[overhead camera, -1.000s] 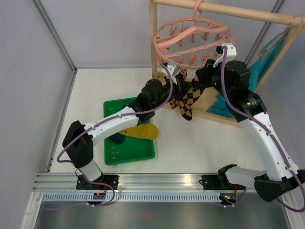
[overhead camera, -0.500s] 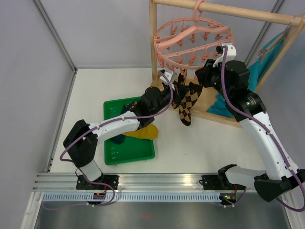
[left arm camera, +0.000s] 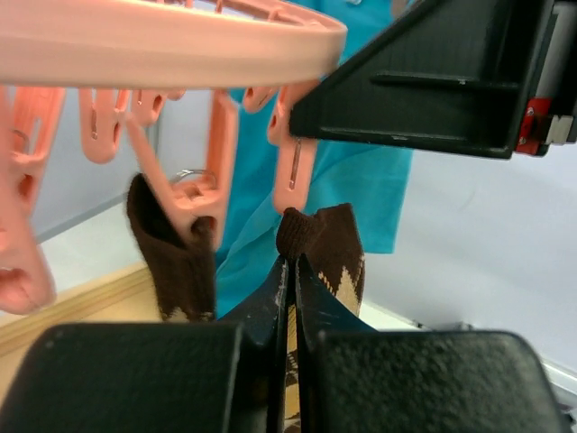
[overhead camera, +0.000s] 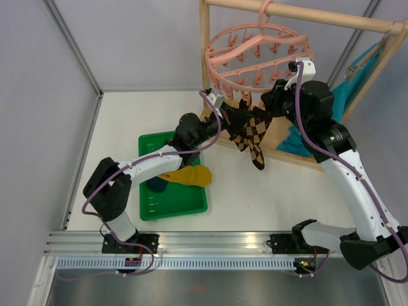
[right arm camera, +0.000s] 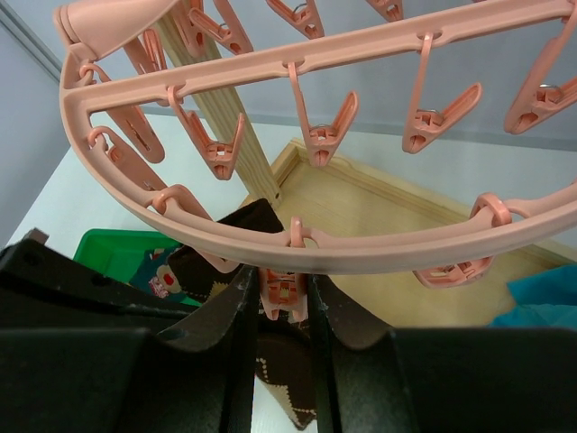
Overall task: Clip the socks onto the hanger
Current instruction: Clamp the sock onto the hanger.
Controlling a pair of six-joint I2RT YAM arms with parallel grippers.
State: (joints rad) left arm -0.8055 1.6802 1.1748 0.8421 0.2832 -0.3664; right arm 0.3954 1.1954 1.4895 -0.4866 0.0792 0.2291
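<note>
Black fingers of the left gripper [left arm camera: 290, 271] are pressed together on the brown cuff of an argyle sock [left arm camera: 329, 245]. The cuff pokes up just above them, while the sock's length hangs straight down below. Directly over that cuff the right gripper [right arm camera: 281, 298] is squeezed onto one pink clip [right arm camera: 287, 287] under the near rim of the hanger [overhead camera: 258, 60], so the coming move looks like a short upward lift by the left arm. Beside it, a second argyle sock [left arm camera: 171, 262] hangs clipped.

hanger [left arm camera: 162, 41]: blurred, cropped; argyle sock [left arm camera: 329, 244]: lower part hidden
</note>
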